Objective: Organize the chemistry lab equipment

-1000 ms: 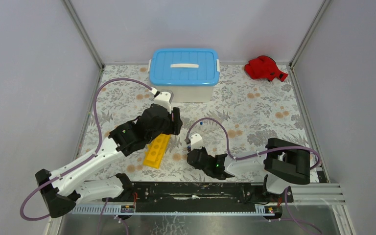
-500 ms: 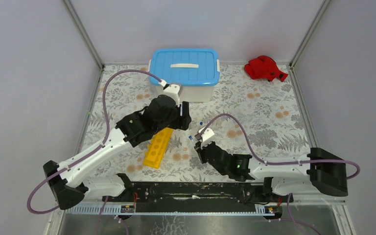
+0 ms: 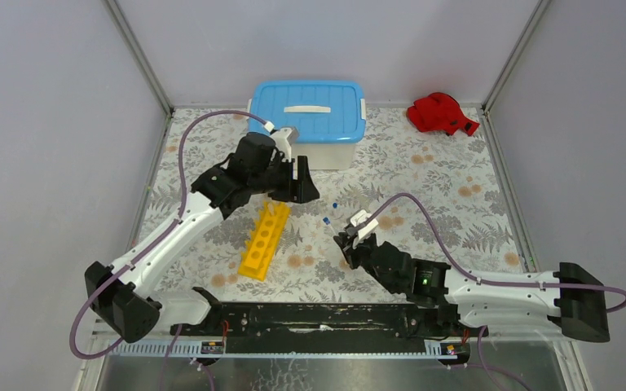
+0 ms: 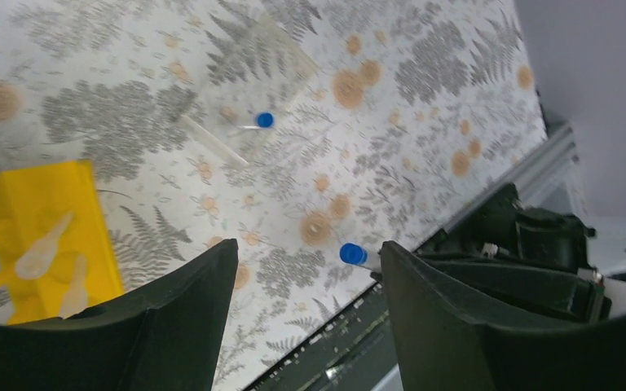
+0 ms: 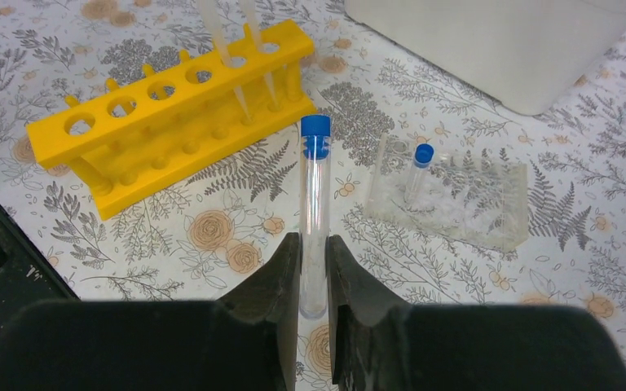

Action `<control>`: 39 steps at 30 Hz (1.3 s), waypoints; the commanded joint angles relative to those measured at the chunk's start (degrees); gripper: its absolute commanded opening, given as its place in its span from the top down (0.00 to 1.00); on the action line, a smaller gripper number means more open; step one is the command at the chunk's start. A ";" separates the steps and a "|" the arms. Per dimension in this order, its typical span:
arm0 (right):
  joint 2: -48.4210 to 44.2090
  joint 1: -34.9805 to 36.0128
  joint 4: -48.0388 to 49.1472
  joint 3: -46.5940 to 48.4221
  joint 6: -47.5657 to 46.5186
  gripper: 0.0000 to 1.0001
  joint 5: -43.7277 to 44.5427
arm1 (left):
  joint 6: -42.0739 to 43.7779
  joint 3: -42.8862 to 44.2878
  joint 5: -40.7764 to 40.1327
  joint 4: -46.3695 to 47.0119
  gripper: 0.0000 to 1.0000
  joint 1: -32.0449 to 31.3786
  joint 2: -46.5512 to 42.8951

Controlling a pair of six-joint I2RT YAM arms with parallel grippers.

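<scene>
r gripper (image 5: 313, 248) clamped on blue-capped tube (image 5: 315, 191); l gripper (image 4: 308, 251) wide, empty. stand tube upright over a free hole in yellow rack (image 5: 175, 134) before you lower.

Left hand (image 4: 308, 248) hangs raised, spread wide; right hand (image 5: 314, 242) reaches forward low, pinched narrow.

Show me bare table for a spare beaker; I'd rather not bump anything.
Widest bare table: right of the tub, between the red cloth and the right arm. Crowded: between the rack and the right gripper, where a loose tube lies.
</scene>
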 commanded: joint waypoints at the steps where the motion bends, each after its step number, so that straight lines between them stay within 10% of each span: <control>1: -2.52 0.29 3.59 -0.05 -4.09 0.91 -2.06 | 1.12 -0.18 15.25 3.03 0.28 1.64 2.03; 39: -6.38 0.29 2.78 0.04 -5.52 0.92 -7.93 | 4.62 -4.24 31.39 4.57 0.34 4.83 6.88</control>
